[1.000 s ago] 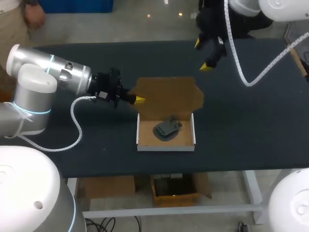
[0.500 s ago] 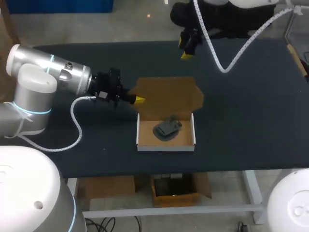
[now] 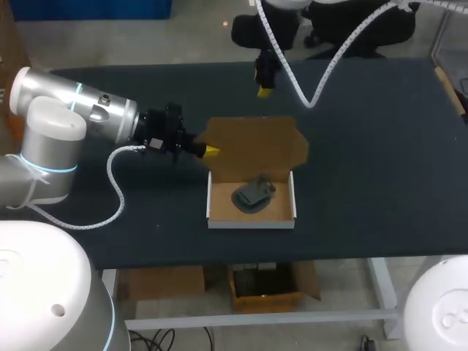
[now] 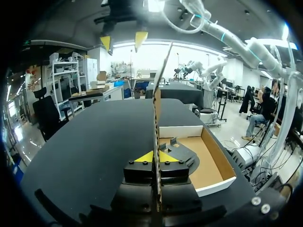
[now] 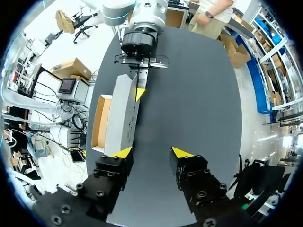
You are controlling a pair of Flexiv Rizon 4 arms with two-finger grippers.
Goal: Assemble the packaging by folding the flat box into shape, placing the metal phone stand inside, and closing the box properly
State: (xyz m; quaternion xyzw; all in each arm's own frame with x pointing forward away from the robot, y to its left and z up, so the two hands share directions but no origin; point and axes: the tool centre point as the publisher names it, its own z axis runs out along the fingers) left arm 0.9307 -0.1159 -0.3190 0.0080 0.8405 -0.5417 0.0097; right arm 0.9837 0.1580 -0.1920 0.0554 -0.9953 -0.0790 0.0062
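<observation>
A cardboard box [image 3: 289, 212] with white walls lies open at the table's middle, and the dark metal phone stand [image 3: 254, 194] lies inside it. Its brown lid [image 3: 256, 146] stands up at the far side. My left gripper [image 3: 210, 151] is shut on the lid's left edge. In the left wrist view the lid [image 4: 157, 104] runs edge-on between the yellow tips of the left gripper [image 4: 158, 156], with the stand [image 4: 182, 151] and the box [image 4: 215, 163] beside it. My right gripper [image 3: 265, 80] hangs open behind the lid. Seen from the right gripper [image 5: 151, 152], the lid's back [image 5: 120, 113] is just ahead of one finger.
The black tabletop [image 3: 380, 168] stretches wide to the right of the box and along its front edge. The right arm's white cable [image 3: 322, 77] loops over the far side of the table.
My right arm has swung left along the far side of the table to a spot behind the lid, and its fingers have come closer together. The left arm and box have not moved.
</observation>
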